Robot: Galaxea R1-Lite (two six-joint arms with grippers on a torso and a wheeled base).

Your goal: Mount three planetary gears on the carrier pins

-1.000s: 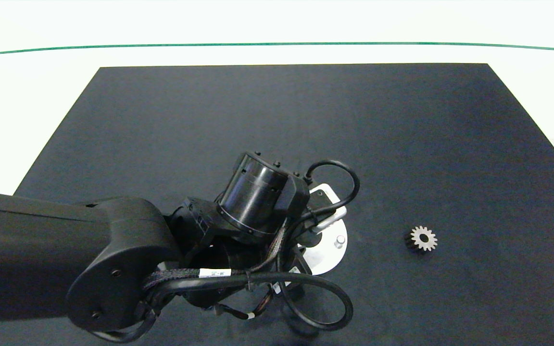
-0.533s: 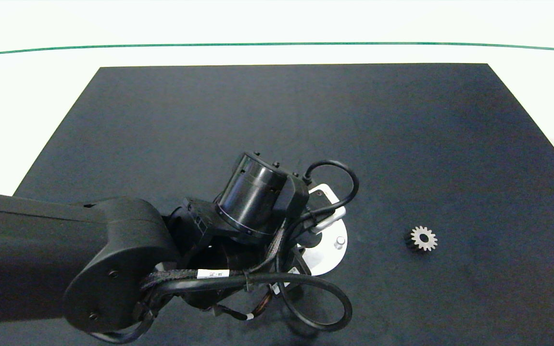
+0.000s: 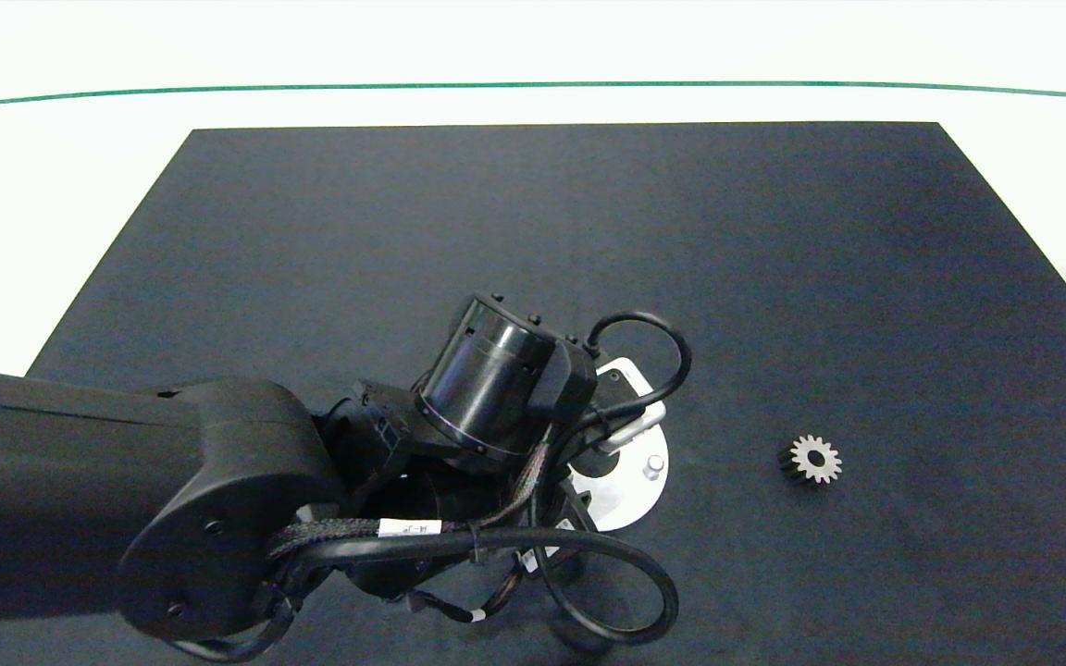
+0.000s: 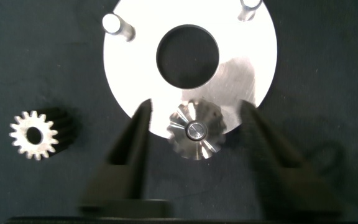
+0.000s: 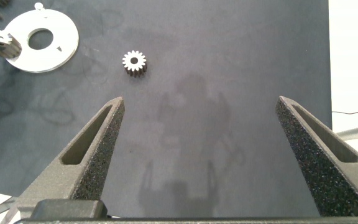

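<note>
Left arm enters from the left edge of the head view and sits over the white carrier disc (image 3: 630,504); arm body hides most of the disc and the left claw itself in that view. One bare carrier pin (image 3: 653,463) shows on the exposed part of the disc.

Left wrist view gives what the head view lacks: left claw (image 4: 194,134) is over the disc rim, fingers (image 4: 132,149) parted w/ clear gaps either side of a gear seated on a pin (image 4: 194,130) at the disc edge. No contact between fingers and that gear is visible; claw holds nothing. Two more pins, both bare, stand on the far side of the centre hole (image 4: 188,55): pin (image 4: 118,26) and pin (image 4: 250,7), the latter cut by the frame edge. A second gear (image 4: 35,134) lies on the dark mat off the disc, just beside it; hidden in the head view.

Third gear (image 3: 811,459) lies on the mat (image 3: 588,231) well apart from the disc, on the right-arm side. Mat covers a white desk (image 3: 33,213).

Right arm is not in the head view. Right wrist view: right claw (image 5: 213,155) wide open, empty, above bare mat; third gear (image 5: 133,61) and disc (image 5: 61,43) lie beyond it.
</note>
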